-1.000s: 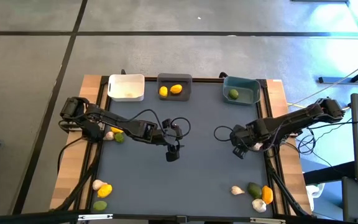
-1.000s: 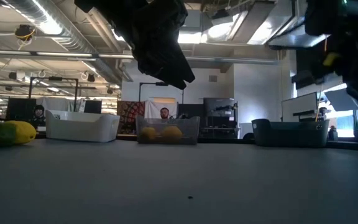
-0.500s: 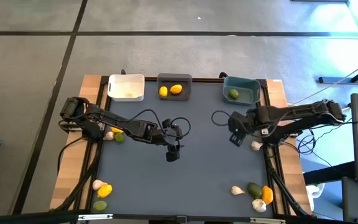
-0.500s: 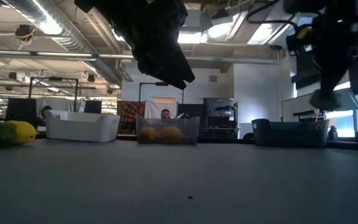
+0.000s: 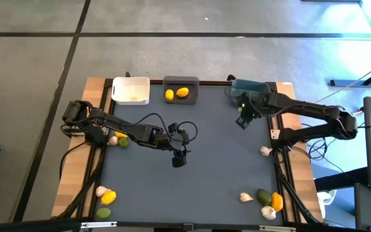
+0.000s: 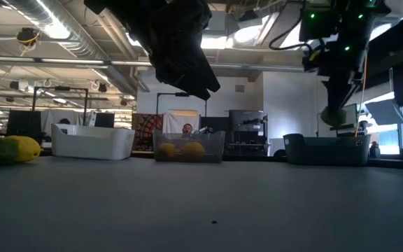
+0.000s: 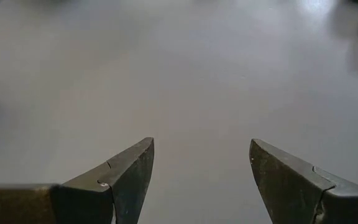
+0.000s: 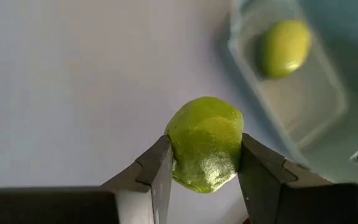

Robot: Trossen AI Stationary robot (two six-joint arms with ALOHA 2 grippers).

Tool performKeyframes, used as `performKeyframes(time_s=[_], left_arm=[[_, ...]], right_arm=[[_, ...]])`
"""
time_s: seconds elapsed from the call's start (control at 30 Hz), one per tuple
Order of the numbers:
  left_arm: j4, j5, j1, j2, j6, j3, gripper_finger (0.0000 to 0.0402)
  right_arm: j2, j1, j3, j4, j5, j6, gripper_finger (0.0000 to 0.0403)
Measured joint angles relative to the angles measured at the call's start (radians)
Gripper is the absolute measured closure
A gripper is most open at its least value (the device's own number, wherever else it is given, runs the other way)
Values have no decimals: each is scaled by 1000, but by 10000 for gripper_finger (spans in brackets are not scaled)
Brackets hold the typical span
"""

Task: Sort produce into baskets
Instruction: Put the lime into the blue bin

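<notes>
My right gripper [image 5: 243, 120] is shut on a green lime [image 8: 205, 144] and holds it above the table, just at the near left side of the teal basket [image 5: 257, 96]. That basket holds one lime [image 8: 284, 46]. In the low view the held lime [image 6: 333, 116] hangs above the basket [image 6: 325, 150]. The dark grey basket [image 5: 181, 82] holds two yellow fruits. The white basket [image 5: 131, 90] stands left of it. My left gripper [image 5: 179, 158] is open and empty over the middle of the table. My right gripper pinches the lime by two opposite sides [image 8: 178, 149] between its two fingers. The fingers [image 6: 336, 89] come from above, pointing down. The lime is lifted clear of the table and sits between the fingertips.
Loose produce lies at the table's edges: a garlic bulb [image 5: 113, 140] and a lime [image 5: 123, 142] at the left, three pieces at the near left [image 5: 106, 196], a garlic bulb [image 5: 265, 151] at the right, several pieces at the near right [image 5: 266, 200].
My right gripper has gone from the table's right side, beside the garlic bulb, toward the far edge and a little left, up to the teal basket. It stays shut on the lime, which is lifted clear.
</notes>
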Motion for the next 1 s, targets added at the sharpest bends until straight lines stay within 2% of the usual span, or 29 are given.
performKeyframes(time_s=[0.23, 0.57, 0.77, 1.0], left_arm=[[0, 0, 0, 0, -1, 0, 141], [0, 0, 0, 0, 0, 0, 141], [-1, 0, 0, 0, 0, 0, 141], [-1, 0, 0, 0, 1, 0, 141]], right_arm=[[0, -195, 0, 121, 8, -123, 258], [0, -410, 0, 277, 6, -257, 258], [24, -493, -10, 353, -3, -279, 258], [148, -529, -10, 380, -3, -248, 258]])
